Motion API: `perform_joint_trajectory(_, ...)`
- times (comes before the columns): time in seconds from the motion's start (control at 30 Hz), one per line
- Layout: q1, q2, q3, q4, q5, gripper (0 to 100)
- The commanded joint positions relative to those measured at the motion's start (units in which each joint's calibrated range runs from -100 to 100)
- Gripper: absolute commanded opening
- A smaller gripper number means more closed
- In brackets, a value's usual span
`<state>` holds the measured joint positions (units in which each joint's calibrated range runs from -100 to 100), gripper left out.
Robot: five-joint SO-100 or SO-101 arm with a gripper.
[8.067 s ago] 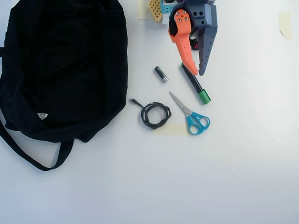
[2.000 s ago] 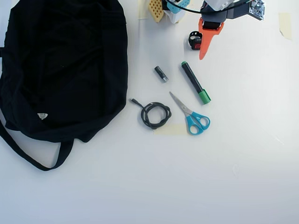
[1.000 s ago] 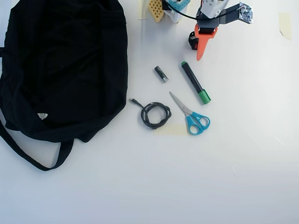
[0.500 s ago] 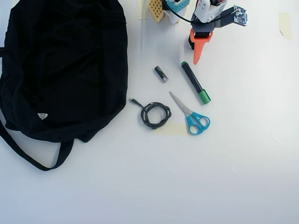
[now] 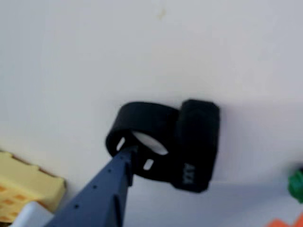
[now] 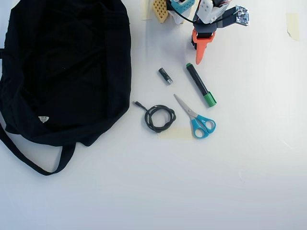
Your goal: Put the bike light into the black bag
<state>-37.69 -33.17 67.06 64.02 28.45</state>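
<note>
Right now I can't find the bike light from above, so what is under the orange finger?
In the overhead view the orange finger covers it. The wrist view shows the bike light on the table, the blue finger at its loop strap.

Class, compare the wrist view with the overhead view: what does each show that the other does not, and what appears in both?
Only the wrist view shows the bike light, its loop strap around a blue fingertip of the gripper. Only the overhead view shows the black bag, scissors, coiled cable and small cylinder. Both show the white table and the marker.
</note>
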Motion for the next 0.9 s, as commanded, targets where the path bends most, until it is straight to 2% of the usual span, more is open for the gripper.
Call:
perform_joint_trajectory(0.0, -0.45, -0.28, -0.03, -2.52, 0.34, 45)
perform_joint_trajectory(0.13, -0.45, -0.28, -0.03, -3.21, 0.29, 45)
perform_joint_trajectory(0.23, -0.45, -0.28, -0.3, -3.21, 0.29, 40)
perform_joint_trajectory(0.63, -0.98, -0.77, -0.93, -3.21, -0.39, 2)
perform_joint_trajectory(0.87, -0.83, -1.27, -2.01, -3.12, -1.34, 2)
